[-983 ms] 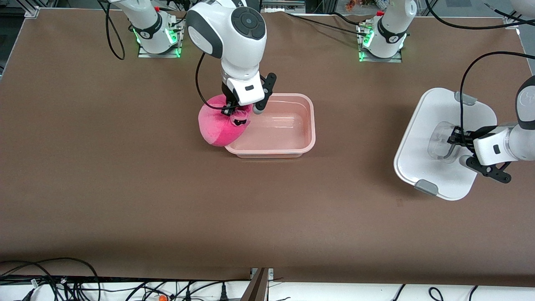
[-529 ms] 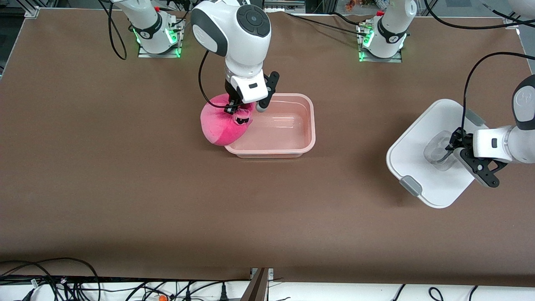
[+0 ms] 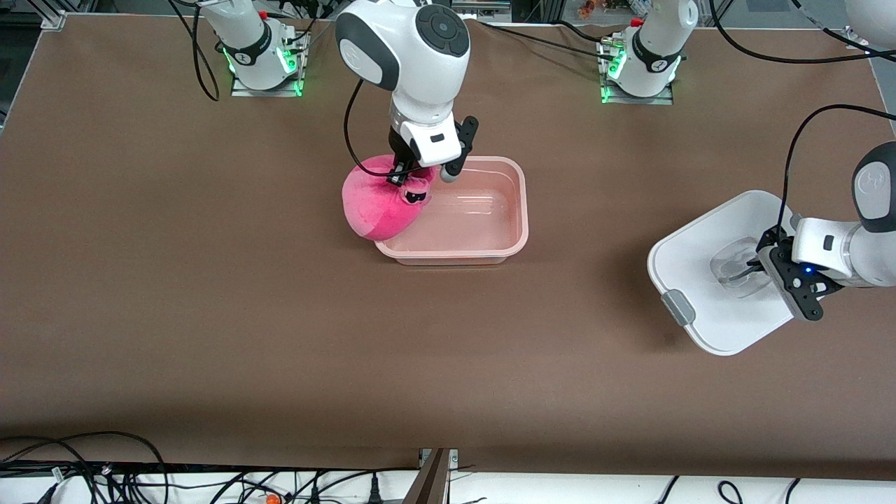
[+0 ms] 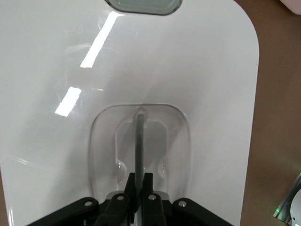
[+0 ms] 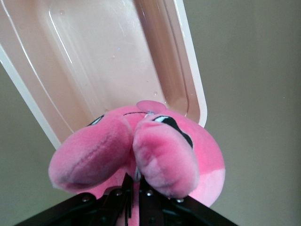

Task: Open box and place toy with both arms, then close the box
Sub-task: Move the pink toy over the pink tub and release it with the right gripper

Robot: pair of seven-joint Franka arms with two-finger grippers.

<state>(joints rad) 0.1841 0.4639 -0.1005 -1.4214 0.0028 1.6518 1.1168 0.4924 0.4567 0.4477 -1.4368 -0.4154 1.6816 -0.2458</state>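
Observation:
The pale pink box base (image 3: 514,210) stands open at mid-table and holds nothing. My right gripper (image 3: 406,178) is shut on the top of the bright pink plush toy (image 3: 378,206) and holds it over the base's rim at the right arm's end. In the right wrist view the toy (image 5: 155,150) hangs from the gripper (image 5: 134,181) over the base (image 5: 108,56). My left gripper (image 3: 752,269) is shut on the clear handle (image 4: 139,136) of the white lid (image 3: 707,308). It holds the lid tilted above the table at the left arm's end. One grey clip (image 3: 677,308) shows.
The two arm bases (image 3: 260,52) (image 3: 640,66) with green lights stand along the table's edge farthest from the front camera. Loose cables (image 3: 105,469) lie past the edge nearest to it. Bare brown tabletop (image 3: 280,336) lies between the box base and the lid.
My right gripper has carried the toy a little toward the box base. My left gripper has swung the lid round and lowered it in the front view.

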